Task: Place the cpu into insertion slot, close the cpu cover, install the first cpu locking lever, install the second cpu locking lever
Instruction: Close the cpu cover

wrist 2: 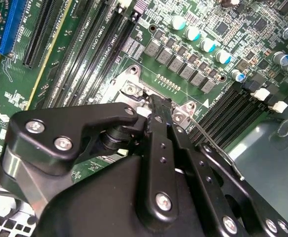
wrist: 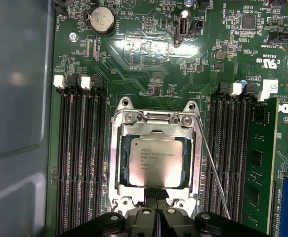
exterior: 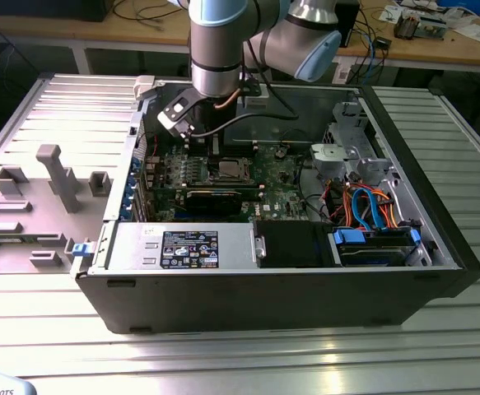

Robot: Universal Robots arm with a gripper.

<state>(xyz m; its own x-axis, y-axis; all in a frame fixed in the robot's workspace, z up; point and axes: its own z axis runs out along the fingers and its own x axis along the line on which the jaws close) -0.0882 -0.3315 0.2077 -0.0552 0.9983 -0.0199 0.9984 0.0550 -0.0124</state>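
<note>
Chip flat and face up, folks: the cpu (wrist: 156, 160) lies in the insertion slot (wrist: 124, 104), just above centre in the exterior view. We see a dull silver square with printed lines and no real long axis, its edges parallel to the black memory slots (wrist: 79, 163). The cpu cover (wrist: 156, 129) frames it. Our gripper (wrist: 157, 197) sits at the cover's edge, fingers (wrist: 146, 217) pressed together.

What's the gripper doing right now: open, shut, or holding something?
Gripper: jaws shut, closed together at the edge of the cpu cover, which lies down over the cpu; nothing seen between them.
</note>
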